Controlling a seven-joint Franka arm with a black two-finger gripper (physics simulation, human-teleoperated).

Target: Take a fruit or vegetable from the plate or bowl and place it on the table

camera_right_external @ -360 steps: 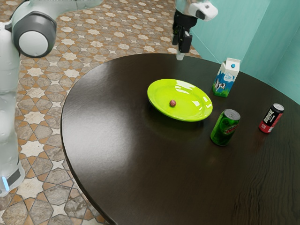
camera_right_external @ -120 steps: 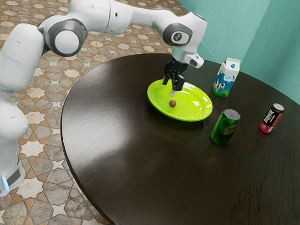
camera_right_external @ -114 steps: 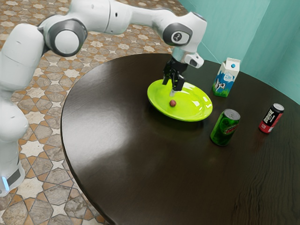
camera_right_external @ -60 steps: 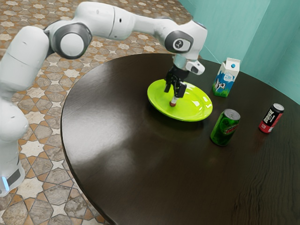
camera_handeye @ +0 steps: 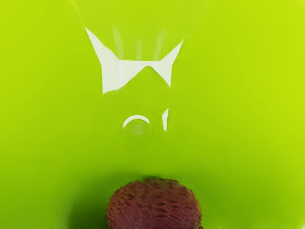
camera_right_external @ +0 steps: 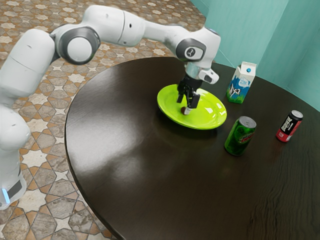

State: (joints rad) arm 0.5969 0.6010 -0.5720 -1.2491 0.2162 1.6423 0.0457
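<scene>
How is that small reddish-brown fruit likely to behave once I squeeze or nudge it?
The fruit may roll if nudged off-centre, being rounded and on a glossy plate. Its bumpy skin should give some grip. Being small beside the plate, it's probably light.

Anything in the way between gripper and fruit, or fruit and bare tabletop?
Nothing visible between gripper and reddish fruit. Toward the table at the exterior view's left, only the plate's raised rim needs clearing; the green can, black-and-red can and milk carton stand to that view's right.
</scene>
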